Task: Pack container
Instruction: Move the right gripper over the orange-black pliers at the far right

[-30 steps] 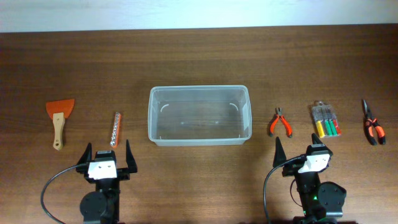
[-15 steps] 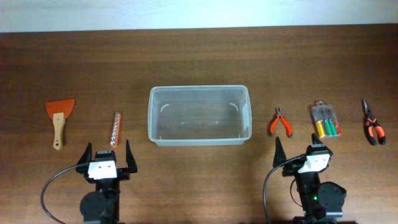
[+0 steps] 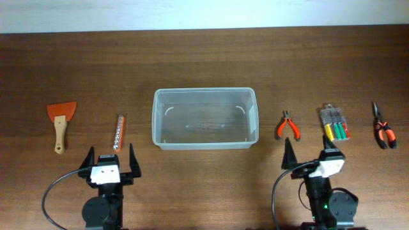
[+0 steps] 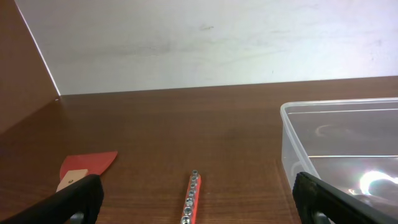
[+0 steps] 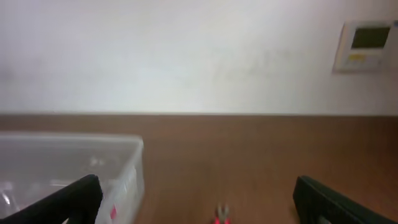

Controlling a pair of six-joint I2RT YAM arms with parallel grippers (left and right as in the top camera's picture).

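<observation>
The clear plastic container stands empty at the table's middle; it also shows in the left wrist view and the right wrist view. Left of it lie an orange scraper and an orange socket strip, the strip also in the left wrist view. To the right lie red-handled pliers, a screwdriver bit set and orange-black pliers. My left gripper is open and empty, just near of the socket strip. My right gripper is open and empty, near of the red pliers.
A white wall runs along the table's far edge. A wall panel hangs at the upper right in the right wrist view. Both arm bases stand at the table's near edge.
The right gripper has shifted slightly and tilted; its wrist view is blurred with motion. The left arm and all objects have not moved.
</observation>
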